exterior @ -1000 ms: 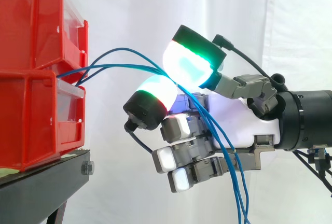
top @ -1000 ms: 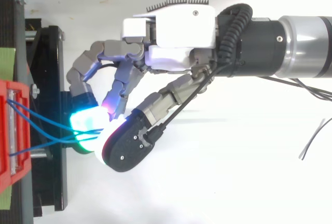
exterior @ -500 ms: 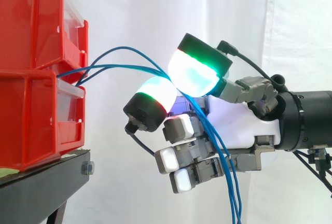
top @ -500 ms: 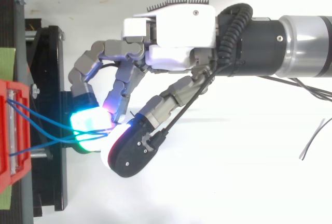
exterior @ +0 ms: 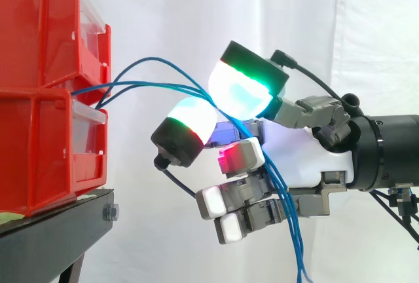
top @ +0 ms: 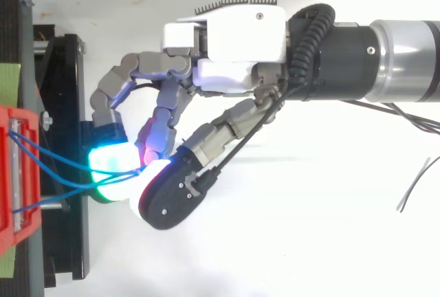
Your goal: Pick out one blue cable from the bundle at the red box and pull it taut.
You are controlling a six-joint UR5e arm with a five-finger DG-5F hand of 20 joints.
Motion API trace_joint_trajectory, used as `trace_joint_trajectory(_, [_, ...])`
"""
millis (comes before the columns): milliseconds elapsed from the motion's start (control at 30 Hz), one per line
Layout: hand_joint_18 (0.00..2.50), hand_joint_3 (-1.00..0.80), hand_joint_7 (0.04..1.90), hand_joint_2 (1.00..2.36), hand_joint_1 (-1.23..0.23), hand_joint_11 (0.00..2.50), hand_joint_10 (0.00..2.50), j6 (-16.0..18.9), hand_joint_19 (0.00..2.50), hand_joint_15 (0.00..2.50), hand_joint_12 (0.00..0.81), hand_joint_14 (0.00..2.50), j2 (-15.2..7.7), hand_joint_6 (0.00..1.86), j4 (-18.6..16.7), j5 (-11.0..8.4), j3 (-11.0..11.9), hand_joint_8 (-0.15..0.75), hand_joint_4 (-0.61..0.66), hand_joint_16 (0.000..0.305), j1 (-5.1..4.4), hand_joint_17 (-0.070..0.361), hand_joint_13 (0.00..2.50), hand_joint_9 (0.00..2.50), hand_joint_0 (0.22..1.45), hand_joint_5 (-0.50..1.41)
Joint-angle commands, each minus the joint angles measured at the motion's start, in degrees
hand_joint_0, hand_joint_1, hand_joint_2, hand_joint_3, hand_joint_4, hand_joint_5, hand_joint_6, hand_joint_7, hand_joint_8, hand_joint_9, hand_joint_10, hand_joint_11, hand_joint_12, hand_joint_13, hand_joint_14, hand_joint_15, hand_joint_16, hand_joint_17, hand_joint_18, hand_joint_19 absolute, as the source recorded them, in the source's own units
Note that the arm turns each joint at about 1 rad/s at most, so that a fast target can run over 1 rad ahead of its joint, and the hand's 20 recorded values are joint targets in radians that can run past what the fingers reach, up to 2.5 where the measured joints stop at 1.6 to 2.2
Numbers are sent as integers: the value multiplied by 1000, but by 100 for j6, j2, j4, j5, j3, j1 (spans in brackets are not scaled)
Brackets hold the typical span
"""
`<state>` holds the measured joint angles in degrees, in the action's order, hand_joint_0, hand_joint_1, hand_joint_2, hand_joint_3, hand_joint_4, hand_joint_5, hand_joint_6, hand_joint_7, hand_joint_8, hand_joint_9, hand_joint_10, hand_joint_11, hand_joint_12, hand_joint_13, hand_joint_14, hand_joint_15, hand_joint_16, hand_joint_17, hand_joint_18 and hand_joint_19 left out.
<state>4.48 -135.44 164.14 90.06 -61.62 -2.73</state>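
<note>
The hand point(exterior: 301, 158) enters from the right of the side view with its fingers curled. Two glowing fingertips point(exterior: 243, 90) are closed together on the blue cables point(exterior: 150, 84) near the middle of the frame. The cables leave the red bins point(exterior: 39, 152) at the left, which stand on the black stand point(exterior: 59, 230). They arc to the right in loose curves, pass between the pads, and hang down to the lower right. They are not yet taut.

The main risk is that the pinch seems to hold more than one strand, because the strands run very close together at the pads; a pull would then tighten the whole bundle. The rounded pads could also let a thin cable slip, and a hard pull might drag the bins on the stand.
</note>
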Motion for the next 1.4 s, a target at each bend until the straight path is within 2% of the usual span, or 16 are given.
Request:
trace_joint_trajectory(0, [835, -500, 932, 1000, -684, 729, 27, 0, 622, 498, 327, 21, 0, 898, 4, 2, 1, 236, 47, 42, 1, 94, 978, 1330, 576, -130])
trace_joint_trajectory(167, [823, -500, 959, 1000, -633, 737, 28, 0, 639, 493, 324, 20, 0, 895, 13, 2, 1, 237, -2, 42, 1, 94, 972, 1340, 605, -125])
trace_joint_trajectory(267, [820, -435, 957, 1006, -650, 730, 25, 0, 642, 505, 332, 21, 0, 901, 13, 2, 1, 248, -9, 43, 1, 96, 972, 1347, 607, -120])
trace_joint_trajectory(333, [819, -318, 1030, 1015, -693, 736, 27, 0, 642, 507, 335, 20, 0, 899, 13, 2, 1, 253, 12, 43, 1, 97, 972, 1347, 606, -121])
trace_joint_trajectory(467, [820, -238, 1017, 1020, -762, 744, 27, 0, 646, 509, 337, 20, 0, 913, 13, -6, 1, 256, 17, 43, -8, 98, 973, 1334, 624, -127])
trace_joint_trajectory(567, [819, -324, 968, 1014, -789, 742, 28, 0, 645, 508, 337, 21, 0, 912, 22, -6, 1, 253, 51, 44, -8, 98, 973, 1325, 626, -132])
trace_joint_trajectory(633, [826, -500, 949, 1000, -821, 740, 25, 0, 648, 507, 342, 20, 0, 905, 22, 2, 1, 249, 71, 44, -8, 100, 978, 1323, 576, -131])
trace_joint_trajectory(667, [826, -500, 940, 1000, -818, 731, 28, 0, 640, 503, 341, 20, 0, 906, 40, 2, 1, 253, 67, 44, -8, 100, 978, 1323, 577, -131])
trace_joint_trajectory(733, [848, -500, 914, 1000, -780, 733, 27, 0, 632, 500, 350, 19, 0, 902, 48, 2, 1, 260, 76, 47, -8, 105, 988, 1333, 522, -128])
trace_joint_trajectory(867, [869, -500, 873, 1000, -677, 711, 26, -9, 622, 483, 360, 18, 0, 899, 22, -6, 1, 263, 79, 49, -8, 111, 1000, 1347, 485, -124])
trace_joint_trajectory(1067, [824, -500, 929, 1000, -543, 727, 27, -9, 647, 495, 332, 22, 0, 884, 13, -6, 1, 246, 32, 44, -8, 99, 980, 1372, 582, -121])
trace_joint_trajectory(1100, [821, -500, 939, 1000, -569, 731, 28, -9, 658, 500, 331, 20, 0, 885, 22, -6, 1, 243, 13, 44, -8, 98, 980, 1373, 594, -117])
trace_joint_trajectory(1133, [820, -411, 974, 1008, -627, 741, 28, -9, 652, 505, 332, 20, 0, 884, 31, -6, 1, 245, 10, 44, -8, 98, 979, 1371, 601, -118])
trace_joint_trajectory(1233, [820, -288, 1037, 1016, -716, 746, 29, -9, 653, 502, 336, 21, 0, 891, 40, 2, 1, 251, 23, 44, -8, 98, 977, 1359, 602, -120])
trace_joint_trajectory(1367, [819, -225, 1013, 1019, -796, 746, 26, -9, 654, 515, 334, 22, 0, 917, 31, -6, 1, 247, 19, 44, -8, 99, 976, 1329, 626, -130])
